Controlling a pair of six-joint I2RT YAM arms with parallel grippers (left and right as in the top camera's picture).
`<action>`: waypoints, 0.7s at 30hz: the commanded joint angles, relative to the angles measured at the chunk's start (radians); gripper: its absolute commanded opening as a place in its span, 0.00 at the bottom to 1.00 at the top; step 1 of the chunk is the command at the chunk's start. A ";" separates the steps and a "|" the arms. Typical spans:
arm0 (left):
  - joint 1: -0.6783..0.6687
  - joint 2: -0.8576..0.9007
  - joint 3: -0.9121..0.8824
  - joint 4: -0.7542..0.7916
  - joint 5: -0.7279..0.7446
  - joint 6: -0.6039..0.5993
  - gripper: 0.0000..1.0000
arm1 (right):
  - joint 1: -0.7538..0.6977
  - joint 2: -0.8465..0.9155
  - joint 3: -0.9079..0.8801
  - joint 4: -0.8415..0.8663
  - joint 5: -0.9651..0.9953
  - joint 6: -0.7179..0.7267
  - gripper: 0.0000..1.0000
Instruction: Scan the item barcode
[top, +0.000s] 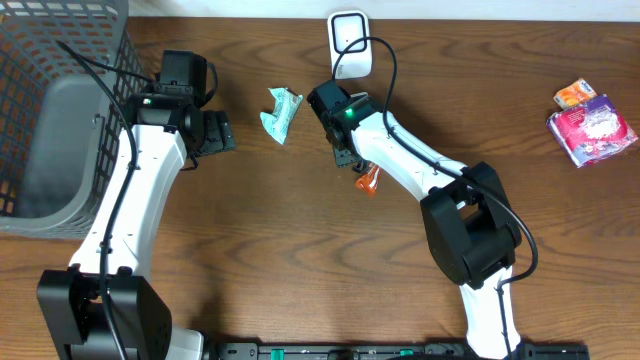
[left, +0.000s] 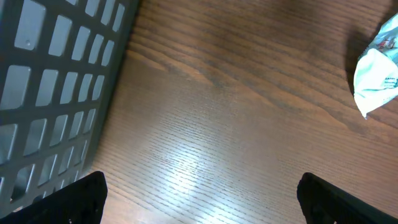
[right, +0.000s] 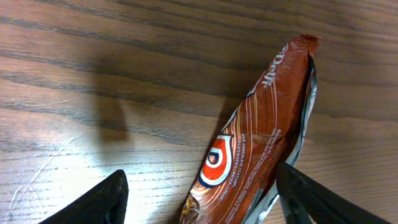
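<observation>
Orange foil wrapper (right: 249, 149) lies flat on the surface (right: 93, 62): light, crinkly, slippery. Right pincer (right: 199, 196) open astride it, so pinch mid-body. Left pincer (left: 199, 196) open too.

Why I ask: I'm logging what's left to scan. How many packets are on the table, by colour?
Pale teal packet: 1
Reddish-brown packet: 1
Orange packet: 1
Pink packet: 1
Total: 4
</observation>
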 joint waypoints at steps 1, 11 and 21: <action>0.002 0.010 0.004 -0.003 -0.021 0.006 0.98 | 0.005 0.003 0.029 -0.027 0.026 0.016 0.73; 0.002 0.010 0.004 -0.003 -0.021 0.006 0.98 | -0.008 0.003 0.235 -0.237 0.027 0.115 0.76; 0.002 0.010 0.004 -0.003 -0.021 0.006 0.98 | -0.010 0.008 0.146 -0.256 0.027 0.243 0.74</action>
